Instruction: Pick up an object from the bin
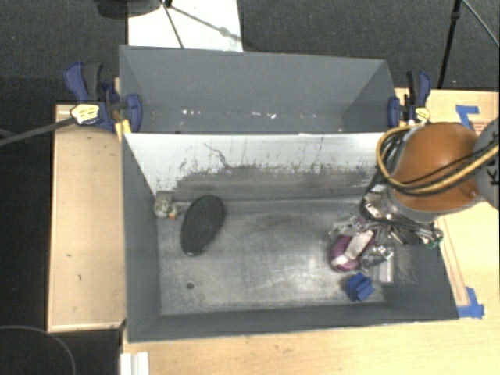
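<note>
Fingers of the gripper (363,250) sit low in the grey bin (266,268); spread or clenched, I can't tell under that wrist. Looks like the reach-and-grasp step, and next up is a firm close, then a straight lift. Far to their left lies a black oval lump (201,223). Right against them, a purple-and-white object (341,251), the likely pick. Just below, a small blue piece (359,287). Far left, a tiny grey bit (162,206).
</note>
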You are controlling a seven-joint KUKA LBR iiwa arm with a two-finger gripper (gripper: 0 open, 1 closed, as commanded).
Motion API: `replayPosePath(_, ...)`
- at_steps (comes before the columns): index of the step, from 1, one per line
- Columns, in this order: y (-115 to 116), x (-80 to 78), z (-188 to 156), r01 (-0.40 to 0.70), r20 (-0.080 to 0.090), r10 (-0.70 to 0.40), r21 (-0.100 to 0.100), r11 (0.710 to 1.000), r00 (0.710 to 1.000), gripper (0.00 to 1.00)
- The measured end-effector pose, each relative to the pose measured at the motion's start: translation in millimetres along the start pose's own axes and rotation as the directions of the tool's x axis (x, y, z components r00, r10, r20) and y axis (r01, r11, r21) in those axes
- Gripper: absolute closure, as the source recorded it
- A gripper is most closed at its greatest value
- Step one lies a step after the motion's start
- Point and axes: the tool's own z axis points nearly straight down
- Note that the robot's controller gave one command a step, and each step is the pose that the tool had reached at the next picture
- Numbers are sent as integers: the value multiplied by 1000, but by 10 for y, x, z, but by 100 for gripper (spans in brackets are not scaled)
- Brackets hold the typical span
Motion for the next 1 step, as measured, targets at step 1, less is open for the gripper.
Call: replayPosePath(1, -149, 140, -1644, 342, 0, -342, 6, 940, 940, 100)
